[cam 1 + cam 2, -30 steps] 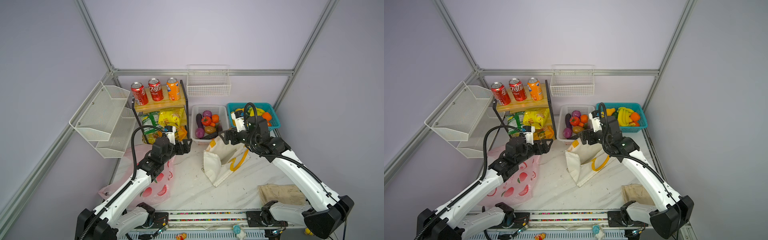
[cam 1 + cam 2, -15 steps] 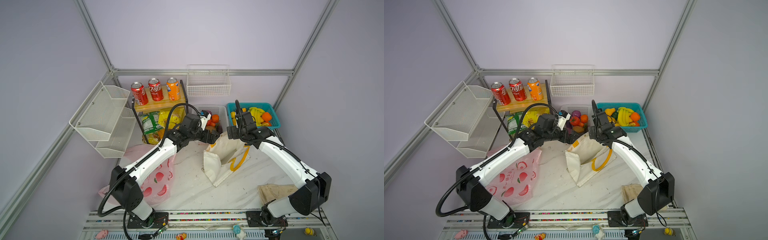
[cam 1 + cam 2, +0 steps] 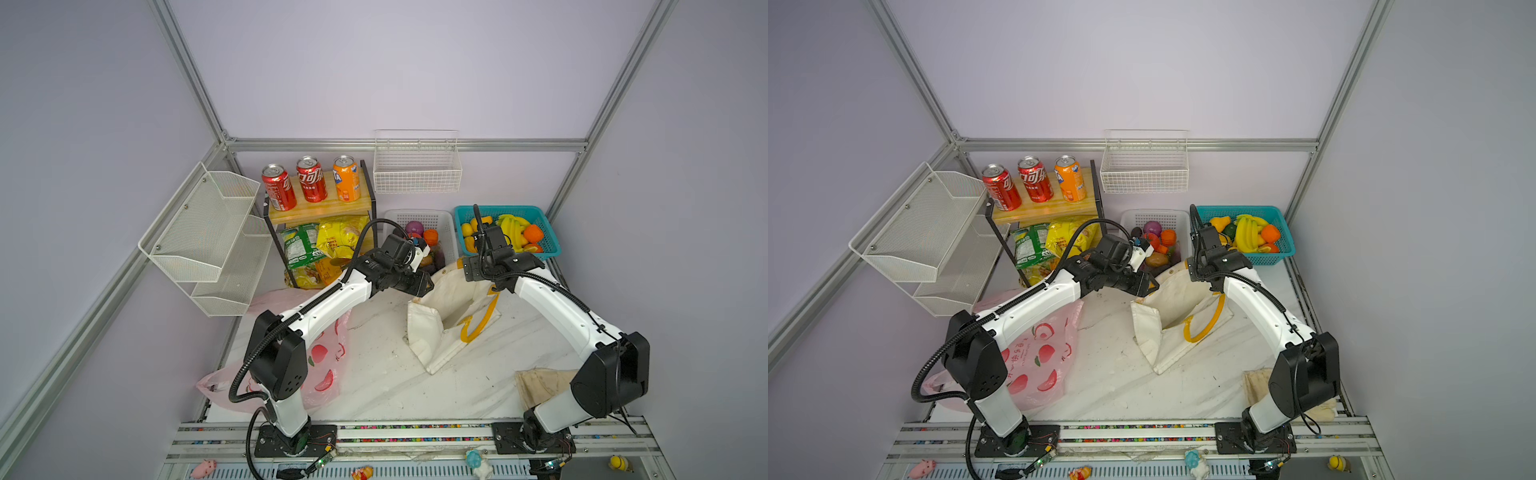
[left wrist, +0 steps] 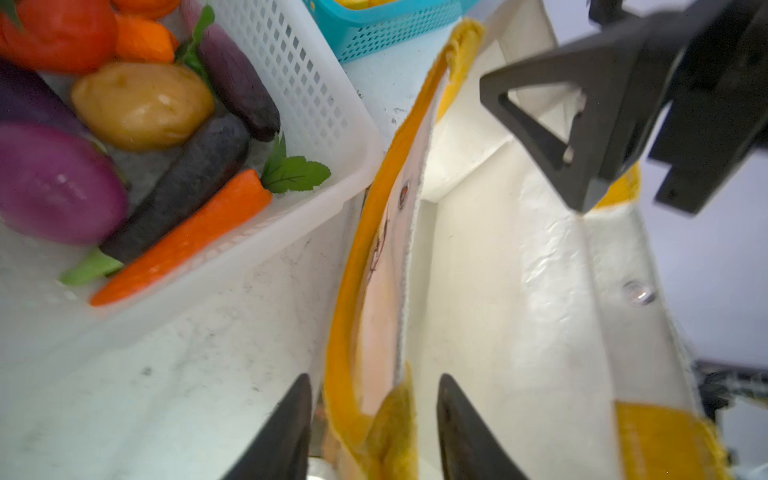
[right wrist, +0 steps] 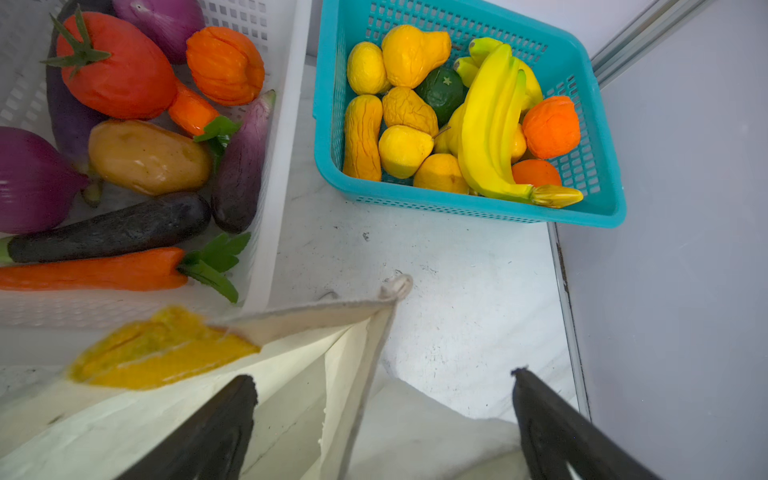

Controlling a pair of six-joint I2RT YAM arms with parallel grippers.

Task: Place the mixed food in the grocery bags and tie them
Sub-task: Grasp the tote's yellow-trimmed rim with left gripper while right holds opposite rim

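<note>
White canvas tote with yellow-orange straps slumped open right of table centre: likely light, floppy; grasp at rim. Left gripper straddles left rim, pinch unclear. Right gripper wide open over right rim.

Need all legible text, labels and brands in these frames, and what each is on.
"口可…", white script with the rest cut off: middle red cola can.
Left red cola can: white script, turned away, unreadable.
Orange soda can: logo cut off, unreadable.
Snack packets: too small.
Pink plastic bag: red print, too small.
</note>
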